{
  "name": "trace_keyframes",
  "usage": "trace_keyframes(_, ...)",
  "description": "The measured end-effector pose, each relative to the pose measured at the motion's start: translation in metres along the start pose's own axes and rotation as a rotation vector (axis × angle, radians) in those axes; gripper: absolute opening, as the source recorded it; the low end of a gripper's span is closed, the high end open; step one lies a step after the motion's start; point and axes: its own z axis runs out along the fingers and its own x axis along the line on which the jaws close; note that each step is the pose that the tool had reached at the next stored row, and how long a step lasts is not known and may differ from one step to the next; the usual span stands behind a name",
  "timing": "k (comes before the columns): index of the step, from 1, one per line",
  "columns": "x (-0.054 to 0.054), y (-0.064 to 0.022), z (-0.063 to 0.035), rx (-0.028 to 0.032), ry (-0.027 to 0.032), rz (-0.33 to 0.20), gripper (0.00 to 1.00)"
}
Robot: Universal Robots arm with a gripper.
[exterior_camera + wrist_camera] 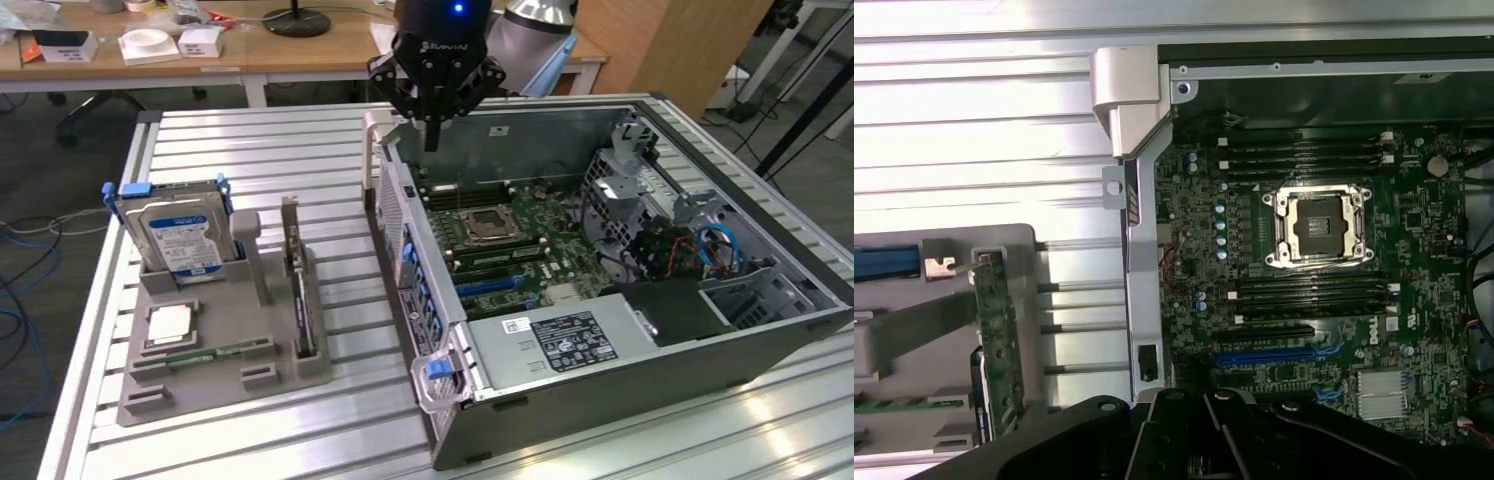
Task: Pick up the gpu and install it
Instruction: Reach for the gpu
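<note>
Under everything, table (267,150): we see ribbed aluminium across most of the exterior view.
computer case (641,400): open on its side, right half of the frame, motherboard (534,240) exposed.
holder tray (200,385): grey, lower left of the frame, well apart from the gripper.
gripper (430,138): upper centre, above the case's far corner; we read its fingers as closed, holding nothing.
hard drive (180,235): upright at the tray's far end.
gpu (302,300): standing on edge in the tray's right-hand slot, near the case's outer wall, untouched.
</note>
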Motion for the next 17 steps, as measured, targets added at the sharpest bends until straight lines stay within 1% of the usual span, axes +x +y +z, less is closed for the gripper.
trace_keyframes(10, 0.0065, -0.0005, 0.0001, -0.0001, 0.0000, 0.000, 0.11)
trace_keyframes(17, 0.0082, -0.0006, 0.0002, 0.0000, 0.0000, 0.000, 0.11)
